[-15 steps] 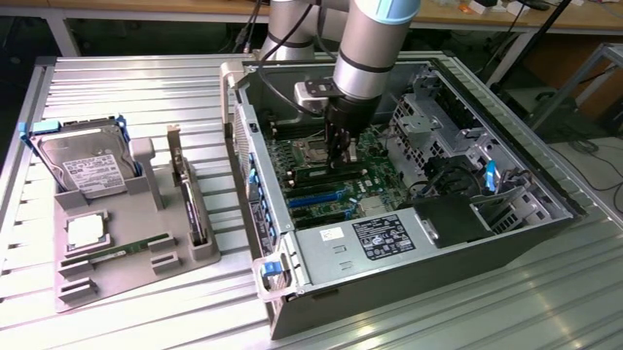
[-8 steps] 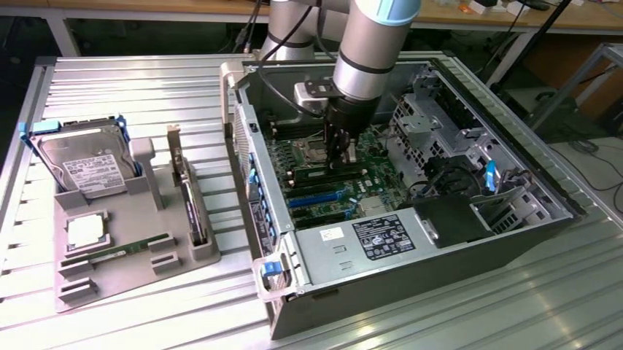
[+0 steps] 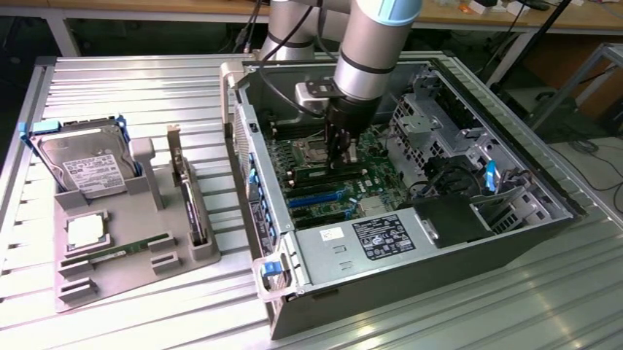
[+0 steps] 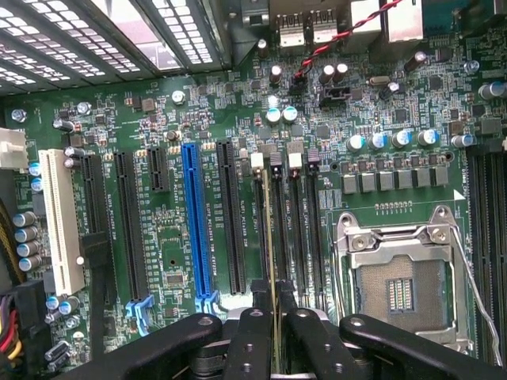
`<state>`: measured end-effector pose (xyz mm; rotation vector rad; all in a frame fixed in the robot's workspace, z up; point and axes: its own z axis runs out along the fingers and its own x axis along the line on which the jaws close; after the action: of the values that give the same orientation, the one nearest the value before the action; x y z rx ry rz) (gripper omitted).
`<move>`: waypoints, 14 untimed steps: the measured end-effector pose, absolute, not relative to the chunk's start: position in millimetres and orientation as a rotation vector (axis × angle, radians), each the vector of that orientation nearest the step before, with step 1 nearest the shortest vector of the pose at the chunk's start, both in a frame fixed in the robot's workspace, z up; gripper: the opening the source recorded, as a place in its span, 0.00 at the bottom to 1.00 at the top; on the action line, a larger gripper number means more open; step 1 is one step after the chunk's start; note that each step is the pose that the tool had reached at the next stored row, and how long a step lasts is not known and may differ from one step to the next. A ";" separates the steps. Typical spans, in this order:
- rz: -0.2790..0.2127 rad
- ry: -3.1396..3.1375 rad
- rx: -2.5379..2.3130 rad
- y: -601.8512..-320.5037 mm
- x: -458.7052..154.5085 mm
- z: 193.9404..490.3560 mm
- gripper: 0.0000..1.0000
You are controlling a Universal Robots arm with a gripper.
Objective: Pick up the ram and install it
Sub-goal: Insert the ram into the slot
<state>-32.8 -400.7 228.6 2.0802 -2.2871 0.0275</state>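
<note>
Now the black tool (image 4: pixel 274 294) clamps the thin ram (image 4: pixel 267 229) edge-on over long slots (image 4: pixel 306 229).

A ribbed metal table (image 3: pixel 127 87) carried everything. Directly on it sat an open computer case (image 3: pixel 409 281), laid on its side, its walls standing all around the pincer (image 3: pixel 341 157), which reached down inside. A grey holder tray (image 3: pixel 136 281) lay flat on the same table, just beside the case, off to the exterior view's left of the pincer.
</note>
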 end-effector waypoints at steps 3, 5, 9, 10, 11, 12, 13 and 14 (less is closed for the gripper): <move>0.027 -2.287 2.080 -400.7 -32.2 228.6 0.14; 0.028 -2.287 2.080 -400.7 -32.2 228.4 0.14; 0.028 -2.287 2.080 -400.7 -32.1 227.2 0.14; 0.027 -2.287 2.080 -400.5 -32.1 227.1 0.14; 0.027 -2.287 2.080 -400.1 -32.0 227.1 0.14; 0.027 -2.287 2.080 -399.7 -32.1 227.1 0.14; 0.027 -2.287 2.080 -399.4 -32.1 227.1 0.14; 0.027 -2.287 2.080 -399.2 -32.1 227.1 0.14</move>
<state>-32.1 -399.2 227.1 2.0801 -2.2872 0.0274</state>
